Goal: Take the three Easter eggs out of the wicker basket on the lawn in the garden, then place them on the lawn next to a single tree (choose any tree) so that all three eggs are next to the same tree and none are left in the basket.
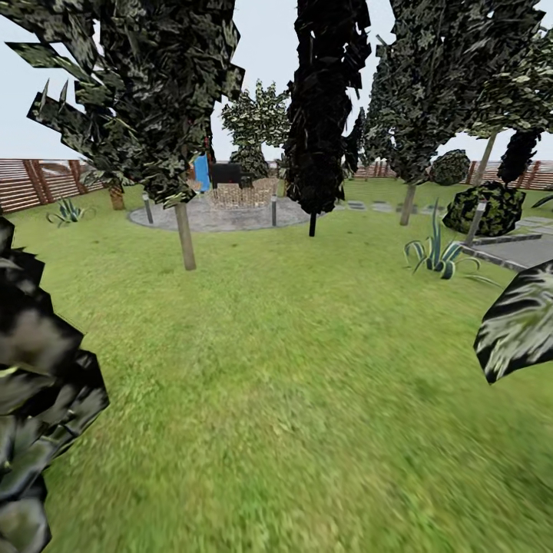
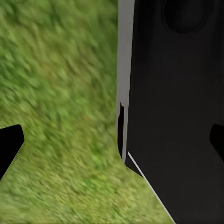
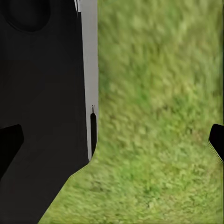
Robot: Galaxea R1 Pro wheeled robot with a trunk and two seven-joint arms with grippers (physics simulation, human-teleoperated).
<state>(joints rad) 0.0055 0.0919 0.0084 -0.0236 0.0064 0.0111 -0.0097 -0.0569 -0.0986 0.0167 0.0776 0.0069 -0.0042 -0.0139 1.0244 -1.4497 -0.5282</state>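
A mottled green lawn (image 1: 292, 369) stretches toward slim-trunked trees (image 1: 184, 234) and a grey paved circle (image 1: 223, 216) by the brown slat fence (image 1: 38, 183). Each wrist view shows two dark fingertips (image 2: 10, 142) spread wide over grass: left tool (image 2: 112, 140) and right tool (image 3: 112, 137) released, empty.

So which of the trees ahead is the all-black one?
The narrow middle tree, standing at the paved circle's right edge; its neighbours show mottled green-grey leaves.
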